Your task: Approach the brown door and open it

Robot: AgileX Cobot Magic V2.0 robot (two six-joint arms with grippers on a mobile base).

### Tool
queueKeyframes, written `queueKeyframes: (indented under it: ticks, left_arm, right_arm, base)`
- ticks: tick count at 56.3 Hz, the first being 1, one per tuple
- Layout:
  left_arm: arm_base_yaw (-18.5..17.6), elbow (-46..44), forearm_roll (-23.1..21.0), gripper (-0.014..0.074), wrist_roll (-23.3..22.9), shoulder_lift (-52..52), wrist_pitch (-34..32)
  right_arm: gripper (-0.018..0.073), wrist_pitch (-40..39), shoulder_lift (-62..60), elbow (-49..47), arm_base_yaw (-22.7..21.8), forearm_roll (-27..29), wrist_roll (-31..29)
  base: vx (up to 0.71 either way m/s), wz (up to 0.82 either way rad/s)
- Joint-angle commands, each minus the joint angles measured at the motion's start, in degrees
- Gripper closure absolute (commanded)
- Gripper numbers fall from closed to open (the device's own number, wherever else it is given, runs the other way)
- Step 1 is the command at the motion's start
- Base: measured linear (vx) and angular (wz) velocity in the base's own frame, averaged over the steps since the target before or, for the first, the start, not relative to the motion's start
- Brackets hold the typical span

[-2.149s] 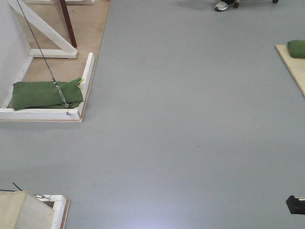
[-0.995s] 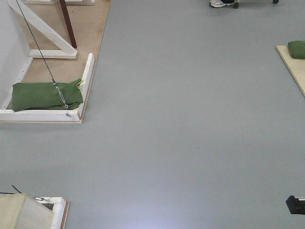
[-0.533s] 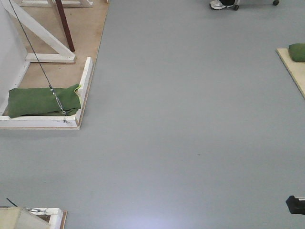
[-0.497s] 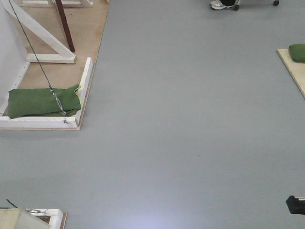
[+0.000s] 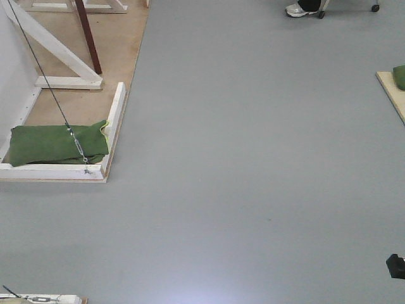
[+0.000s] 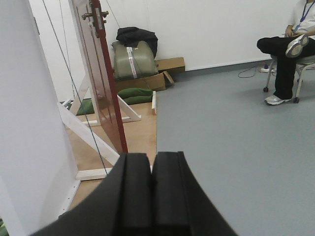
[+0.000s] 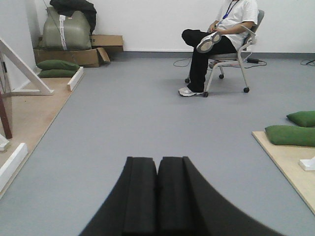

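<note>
Brown door (image 6: 101,83) at left of the left wrist view, upright and seen nearly edge-on, glossy reddish face turned left, lever handle (image 6: 93,15) near the top of the view. It stands on a plywood surface (image 5: 82,95) edged with white boards, and a white diagonal brace (image 5: 57,41) comes down beside its foot. In the front view only the door's lower dark edge shows, at top left and well apart from the robot. A thin wire (image 5: 38,69) with a turnbuckle runs down to the near corner of the boards, crossing a green sandbag (image 5: 54,142) that lies inside that corner. White wall panel (image 6: 29,123) fills the left edge of the left wrist view, nearer the camera than the door. Beyond the door, against the far wall: cardboard boxes (image 6: 147,81) with an olive bag (image 6: 133,59) on top and a black bundle (image 6: 137,35) above that. Grey floor (image 5: 253,158) takes up most of the front view. Left claw (image 6: 151,167) clenched, pads pressed together, nothing between them, pointing across the floor just right of the door. Right claw (image 7: 157,169) likewise clenched on nothing, aimed down the open floor. A seated person (image 7: 219,34) on a wheeled chair (image 7: 243,54) is at the far side of the room. Two more green sandbags (image 7: 290,135) lie on a second plywood sheet at right.
</note>
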Motion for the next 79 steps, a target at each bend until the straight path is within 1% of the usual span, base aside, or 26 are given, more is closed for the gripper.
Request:
queueKeyframes:
  ticks: [1, 4, 10, 13, 18, 23, 27, 79]
  left_arm:
    - [-0.35, -0.96, 0.0, 0.0603, -0.3, -1.13, -4.73]
    - [-0.35, -0.96, 0.0, 0.0603, -0.3, -1.13, -4.73]
    - [-0.35, -0.96, 0.0, 0.0603, -0.3, -1.01, -4.73]
    - [-0.28, -0.96, 0.0, 0.0603, -0.3, -1.02, -4.73]
    - [1.12, -0.96, 0.0, 0.0603, -0.3, -1.02, -4.73]
    - [2.92, -0.96, 0.0, 0.0603, -0.24, -1.02, -4.73]
    - [3.64, -0.96, 0.0, 0.0603, -0.24, -1.02, -4.73]
    - [3.61, -0.96, 0.0, 0.0603, -0.24, -1.14, -4.73]
  right_arm:
    - [0.0559, -4.83, -0.93, 0.32, -0.36, -0.29, -0.31]
    - [0.0559, -4.83, -0.93, 0.32, -0.12, -0.29, -0.31]
    - [0.0559, -4.83, -0.93, 0.32, 2.07, -0.29, -0.31]
    - [0.0559, -4.83, -0.93, 0.32, 2.37, -0.29, -0.31]
    - [0.0559, -4.83, -0.93, 0.32, 1.27, -0.29, -0.31]
    - [0.0559, -4.83, -0.93, 0.32, 1.34, -0.29, -0.31]
    - [0.0559, -4.83, -0.93, 0.32, 1.34, -0.29, -0.31]
    - [0.0559, -4.88, -0.93, 0.32, 1.34, -0.29, -0.31]
  base:
    - [0.1, -0.12]
    - [0.11, -0.14]
    - [0.13, -0.15]
    - [0.13, -0.14]
    - [0.14, -0.12]
    - [0.15, -0.11]
    - [0.17, -0.09]
    - [0.22, 0.03]
